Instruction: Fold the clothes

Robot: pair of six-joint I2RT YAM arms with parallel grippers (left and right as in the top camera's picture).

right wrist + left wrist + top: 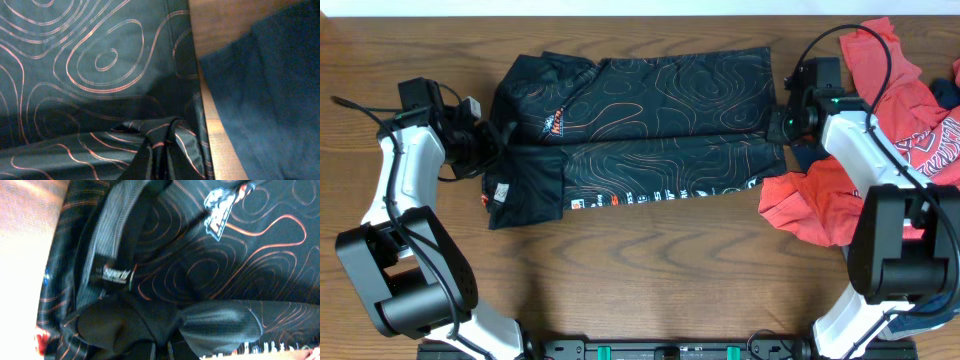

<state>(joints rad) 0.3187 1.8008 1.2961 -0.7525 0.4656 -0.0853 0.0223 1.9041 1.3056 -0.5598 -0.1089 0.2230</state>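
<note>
- The black jersey (650, 110) is spread flat along the far side of the desk (650, 280), about midway between the left and right edges. It looks doubled over lengthwise, with the white lettering running along its near edge.
- Its collar end points to the left edge of the desk, and that's where my left end effector (480, 130) sits. It's closed tight, with a bunch of the jersey's black cloth pinched in it, right by the neck label (116, 273).
- My right end effector (785, 122) is at the opposite end of the jersey, on the hem side. From the wrist view the cloth puckers up into a little peak right where my fingers are. The fingers themselves are nearly closed and they've got it.
- A red tee (820, 200) is crumpled at the right edge, partly under my right arm.
- A navy garment (265, 75) lies just beside the jersey's hem, with a thin strip of bare wood between them.
</note>
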